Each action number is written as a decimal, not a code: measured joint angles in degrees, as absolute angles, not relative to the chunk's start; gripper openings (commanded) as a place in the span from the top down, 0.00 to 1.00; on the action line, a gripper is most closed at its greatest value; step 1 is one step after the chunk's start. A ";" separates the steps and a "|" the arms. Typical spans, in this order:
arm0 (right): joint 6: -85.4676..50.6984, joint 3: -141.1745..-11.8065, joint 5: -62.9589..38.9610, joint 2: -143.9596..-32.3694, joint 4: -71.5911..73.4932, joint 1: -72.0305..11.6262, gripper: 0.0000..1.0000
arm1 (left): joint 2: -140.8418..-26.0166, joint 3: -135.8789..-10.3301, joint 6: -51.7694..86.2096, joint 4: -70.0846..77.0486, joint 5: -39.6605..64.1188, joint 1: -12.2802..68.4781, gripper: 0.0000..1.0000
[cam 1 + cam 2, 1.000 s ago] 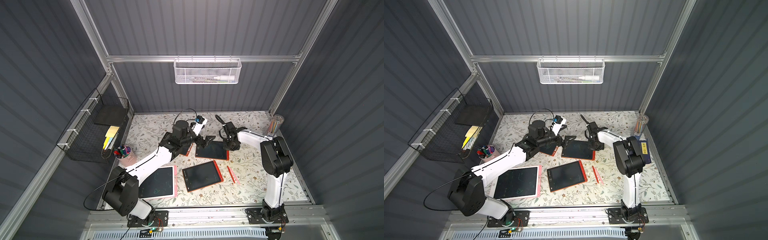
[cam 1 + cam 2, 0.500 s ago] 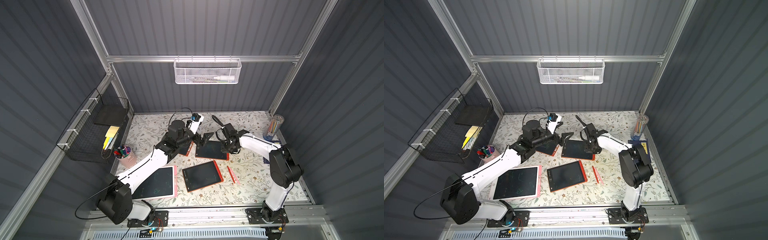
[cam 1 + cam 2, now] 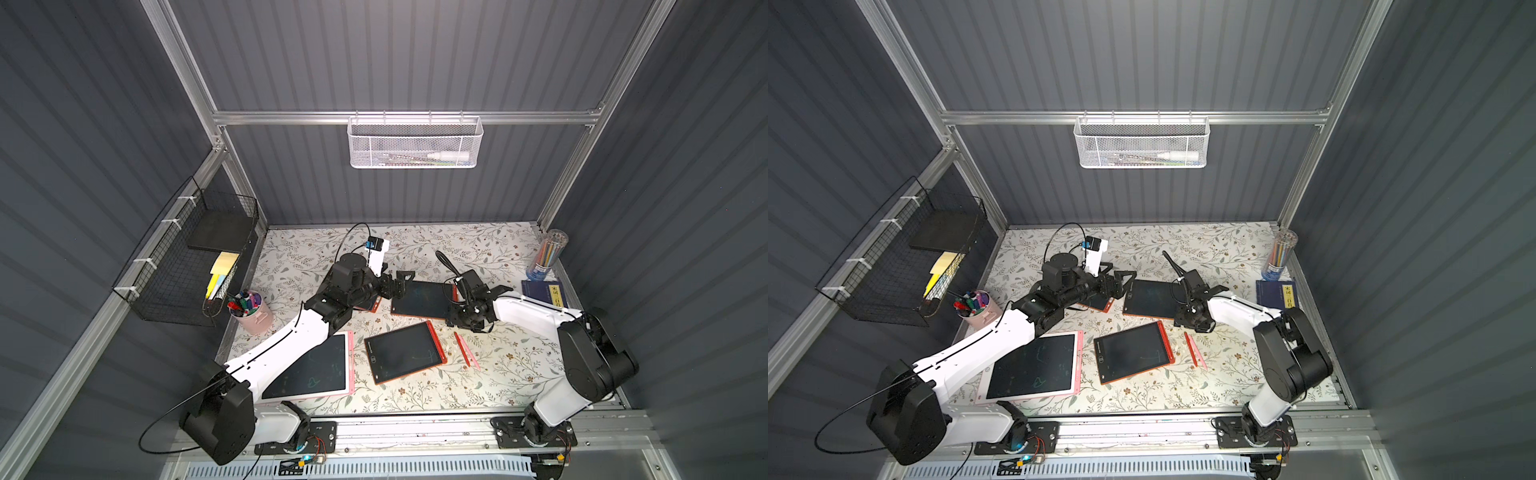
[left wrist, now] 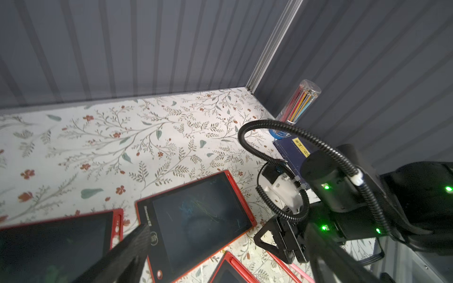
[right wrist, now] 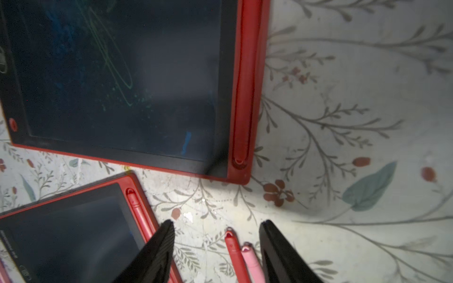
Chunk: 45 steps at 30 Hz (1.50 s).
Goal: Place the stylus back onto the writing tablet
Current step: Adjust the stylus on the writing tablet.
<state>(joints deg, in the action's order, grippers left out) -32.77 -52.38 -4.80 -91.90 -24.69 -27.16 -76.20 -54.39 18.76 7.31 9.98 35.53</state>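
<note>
A red-framed writing tablet (image 3: 419,299) (image 3: 1152,299) (image 5: 117,73) lies at the back middle of the floral table. A red stylus (image 5: 242,98) rests in the slot along its edge. My right gripper (image 5: 217,223) (image 3: 456,322) is open just off that edge, above the table, holding nothing. Between its fingers on the table lie a loose red stylus (image 5: 234,254) (image 3: 461,349) and a pink stylus (image 5: 252,262) (image 3: 473,360), side by side. My left gripper (image 3: 399,282) (image 4: 228,227) hangs open and empty over the tablet's opposite end.
A second red tablet (image 3: 403,353) with a stylus in its slot (image 5: 137,210) lies in front. A large pink tablet (image 3: 311,365) sits front left, a small red tablet (image 3: 368,305) under the left arm. A pink marker cup (image 3: 249,309), pencil tube (image 3: 546,255) and blue book (image 3: 544,291) line the sides.
My right gripper has gone from shut to open and drawn slightly back from the tablet's edge toward the front. Both arms have shifted pose; the left gripper stays open.
</note>
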 measured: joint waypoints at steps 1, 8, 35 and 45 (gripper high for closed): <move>-32.88 -51.86 -5.48 -91.31 -23.90 -27.16 0.31 | -76.60 -54.26 19.64 7.33 9.89 35.53 0.01; -33.67 -49.91 -10.83 -88.16 -19.22 -27.16 0.01 | -79.64 -53.71 23.14 9.56 9.17 35.53 0.01; -35.20 -48.14 -21.28 -91.29 -9.78 -27.16 0.01 | -96.79 -53.39 24.34 11.62 9.15 35.14 0.01; -36.25 -45.95 -22.35 -91.50 -6.63 -27.16 0.01 | -103.55 -53.43 24.45 11.60 9.50 35.14 0.01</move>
<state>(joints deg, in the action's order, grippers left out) -36.25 -45.95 -22.35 -91.50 -6.63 -27.16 -103.55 -53.43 24.45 11.60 9.50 35.14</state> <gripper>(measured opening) 0.989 0.994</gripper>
